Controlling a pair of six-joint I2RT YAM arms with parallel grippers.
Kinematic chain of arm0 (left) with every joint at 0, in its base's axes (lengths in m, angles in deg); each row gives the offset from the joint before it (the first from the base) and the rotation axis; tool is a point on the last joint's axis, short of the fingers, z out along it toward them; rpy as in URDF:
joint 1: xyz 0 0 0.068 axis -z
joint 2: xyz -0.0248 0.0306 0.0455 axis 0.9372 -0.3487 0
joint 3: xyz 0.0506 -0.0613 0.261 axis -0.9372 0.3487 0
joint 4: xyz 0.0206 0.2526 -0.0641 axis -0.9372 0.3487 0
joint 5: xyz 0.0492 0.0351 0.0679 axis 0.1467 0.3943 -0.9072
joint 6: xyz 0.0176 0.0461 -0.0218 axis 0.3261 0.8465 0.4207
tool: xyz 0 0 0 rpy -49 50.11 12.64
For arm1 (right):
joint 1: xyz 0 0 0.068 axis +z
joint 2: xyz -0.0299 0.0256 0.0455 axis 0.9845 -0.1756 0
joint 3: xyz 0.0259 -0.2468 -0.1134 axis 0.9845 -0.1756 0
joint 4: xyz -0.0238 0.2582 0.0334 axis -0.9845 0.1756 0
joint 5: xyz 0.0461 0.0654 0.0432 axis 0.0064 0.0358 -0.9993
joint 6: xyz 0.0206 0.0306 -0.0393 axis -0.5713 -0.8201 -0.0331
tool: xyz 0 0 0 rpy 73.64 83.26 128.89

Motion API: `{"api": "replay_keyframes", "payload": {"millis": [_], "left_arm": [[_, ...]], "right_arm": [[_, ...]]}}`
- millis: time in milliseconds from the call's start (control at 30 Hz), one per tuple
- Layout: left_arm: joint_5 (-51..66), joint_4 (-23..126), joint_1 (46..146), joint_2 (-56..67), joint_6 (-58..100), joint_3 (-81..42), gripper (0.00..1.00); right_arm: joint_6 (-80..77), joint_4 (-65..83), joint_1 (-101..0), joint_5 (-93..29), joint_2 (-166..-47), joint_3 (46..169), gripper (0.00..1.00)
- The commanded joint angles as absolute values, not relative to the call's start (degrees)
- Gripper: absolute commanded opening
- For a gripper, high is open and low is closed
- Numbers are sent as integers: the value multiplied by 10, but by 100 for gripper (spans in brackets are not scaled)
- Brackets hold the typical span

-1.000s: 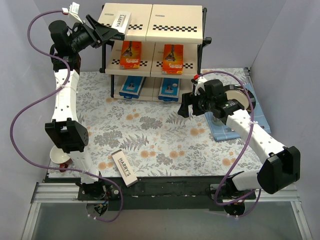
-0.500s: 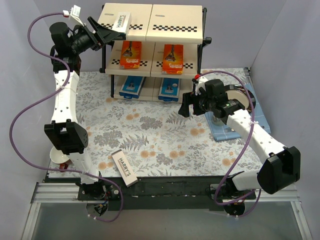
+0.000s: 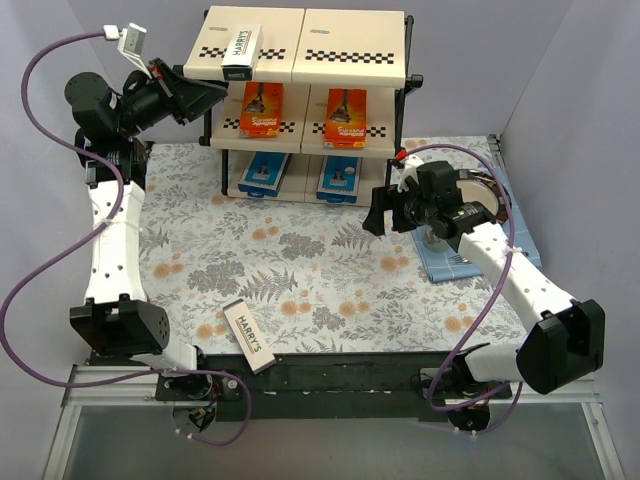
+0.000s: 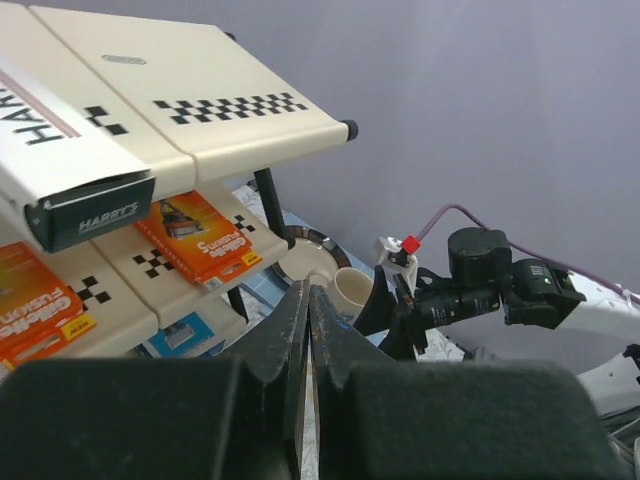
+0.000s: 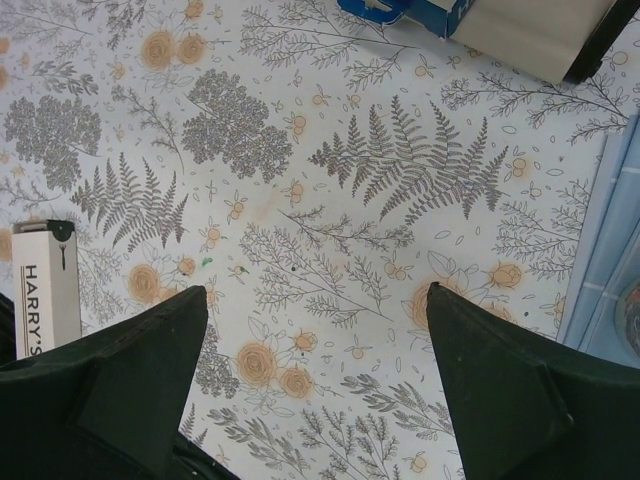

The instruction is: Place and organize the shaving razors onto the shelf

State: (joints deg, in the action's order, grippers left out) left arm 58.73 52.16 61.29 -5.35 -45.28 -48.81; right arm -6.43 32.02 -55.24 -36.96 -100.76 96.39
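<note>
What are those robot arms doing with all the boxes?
They are stocking the shelf with razor packs. Five are on it: a HARRY'S box on top, two orange cards in the middle, two blue boxes below. The last HARRY'S box lies on the table. The left gripper is shut and empty; the right gripper hangs open.

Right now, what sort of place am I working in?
Probably a lab test cell staged like a shop display: plain grey walls box in the table, the small shelf carries checkered marker strips, and retail razor packs sit on it.
</note>
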Motion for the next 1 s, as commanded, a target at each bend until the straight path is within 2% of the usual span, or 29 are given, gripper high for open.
{"api": "replay_keyframes", "payload": {"millis": [0, 233, 967], "left_arm": [[589, 528, 628, -75, -428, -520, 0], [586, 571, 662, -160, -407, -620, 0], [525, 589, 684, -315, -394, -784, 0]], "right_arm": [[-66, 302, -559, -384, -999, 962, 97], [-65, 299, -565, -384, -986, 949, 97], [-70, 300, -627, -394, -949, 905, 96]]}}
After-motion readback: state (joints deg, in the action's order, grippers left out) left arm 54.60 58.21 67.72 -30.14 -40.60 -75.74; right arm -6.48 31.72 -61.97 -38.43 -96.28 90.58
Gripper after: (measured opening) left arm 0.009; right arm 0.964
